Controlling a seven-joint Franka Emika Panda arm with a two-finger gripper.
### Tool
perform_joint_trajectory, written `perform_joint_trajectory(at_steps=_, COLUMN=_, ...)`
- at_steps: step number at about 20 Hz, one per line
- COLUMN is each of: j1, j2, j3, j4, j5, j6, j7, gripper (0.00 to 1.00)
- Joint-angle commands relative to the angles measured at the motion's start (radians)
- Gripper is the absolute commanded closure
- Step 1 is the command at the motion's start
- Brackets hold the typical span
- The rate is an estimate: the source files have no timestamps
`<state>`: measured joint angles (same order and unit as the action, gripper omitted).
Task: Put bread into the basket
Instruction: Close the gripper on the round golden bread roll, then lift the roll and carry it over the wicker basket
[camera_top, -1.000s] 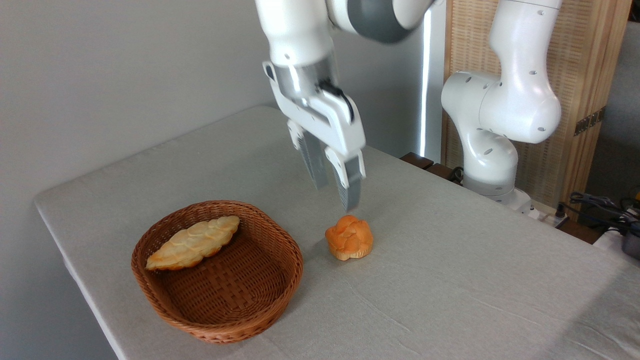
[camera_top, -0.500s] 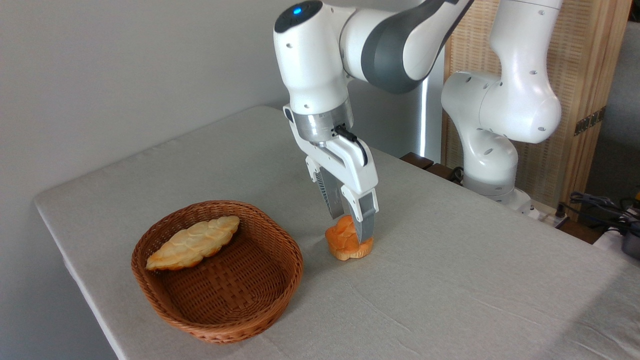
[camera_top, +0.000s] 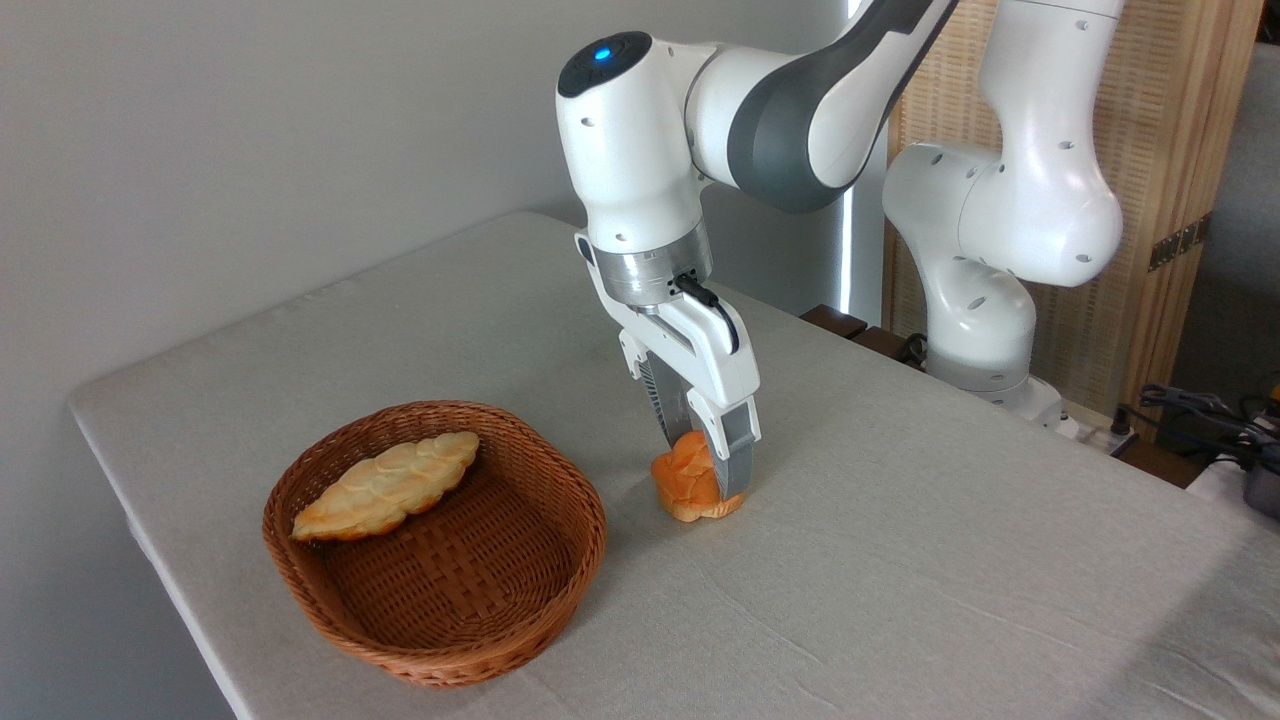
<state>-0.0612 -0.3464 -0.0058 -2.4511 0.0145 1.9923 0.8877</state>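
One gripper (camera_top: 712, 462), two grey ribbed fingers (camera_top: 735, 460) pointing down, set on either side of the bun (camera_top: 690, 482); near finger lies against the bun's right flank, far finger behind it. Whether they press it or only straddle it I cannot tell. One bun: small, round, orange-golden, lumpy knotted top, sitting on the bench (camera_top: 900, 560), just right of the basket (camera_top: 470, 640) and outside it.

One basket: shallow oval, brown woven wicker, checker weave on the floor. Inside, one loaf (camera_top: 385, 486): long, pale gold, leaf-shaped, braided, leaning against the far-left wall.

Two arms (camera_top: 800, 110): glossy white shells, grey joint bands, a blue light on the wrist cap of the one at the bun. Bench covered in a grey-beige cloth, faintly creased. Behind, one woven cane screen (camera_top: 1180, 140) in a wood frame. No readable writing or labels.
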Motion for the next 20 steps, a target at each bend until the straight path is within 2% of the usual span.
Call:
perform_joint_trajectory(at_steps=1, j1=-0.003, j2=0.004, j3=0.004, j4=-0.006, j5=0.015, j6=0.019, j7=0.017, gripper=0.68)
perform_joint_trajectory(at_steps=7, j1=-0.005, j2=0.003, j3=0.003, j4=0.017, j5=0.015, j6=0.000, j7=0.014, gripper=0.67)
perform_joint_trajectory(at_steps=10, j1=-0.005, j2=0.012, j3=-0.002, j4=0.159, j5=0.013, j6=-0.142, j7=0.017, gripper=0.65)
perform_joint_trajectory(at_steps=13, j1=-0.009, j2=0.081, j3=-0.002, j4=0.349, j5=-0.021, j6=-0.181, j7=0.013, gripper=0.62)
perform_joint_trajectory(at_steps=17, j1=-0.015, j2=0.196, j3=0.003, j4=0.541, j5=-0.034, j6=-0.136, j7=0.014, gripper=0.55)
perform_joint_trajectory(at_steps=19, j1=-0.037, j2=0.234, j3=0.007, j4=0.541, j5=-0.034, j6=-0.011, j7=0.014, gripper=0.48)
perform_joint_trajectory(at_steps=20, j1=-0.046, j2=0.259, j3=0.007, j4=0.541, j5=-0.036, j6=0.040, j7=0.011, gripper=0.35)
